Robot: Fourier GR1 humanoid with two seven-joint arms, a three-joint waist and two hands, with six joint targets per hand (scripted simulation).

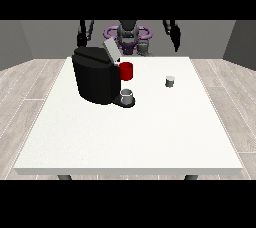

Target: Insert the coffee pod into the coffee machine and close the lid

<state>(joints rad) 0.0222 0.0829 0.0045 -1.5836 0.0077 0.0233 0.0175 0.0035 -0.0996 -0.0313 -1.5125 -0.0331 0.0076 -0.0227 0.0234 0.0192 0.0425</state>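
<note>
Currently coffee pod (170, 81) stands upright, axis vertical, on table (150, 137) right of coffee machine (96, 74) — lid (110, 49) tilted open. Both hands (80, 38) (176, 39) raised, holding nothing — finger posn can't tell.

Even, soft light — faint shadows underneath

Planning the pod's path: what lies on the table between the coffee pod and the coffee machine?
Front view: only bare white table between the coffee pod and the coffee machine.
</note>
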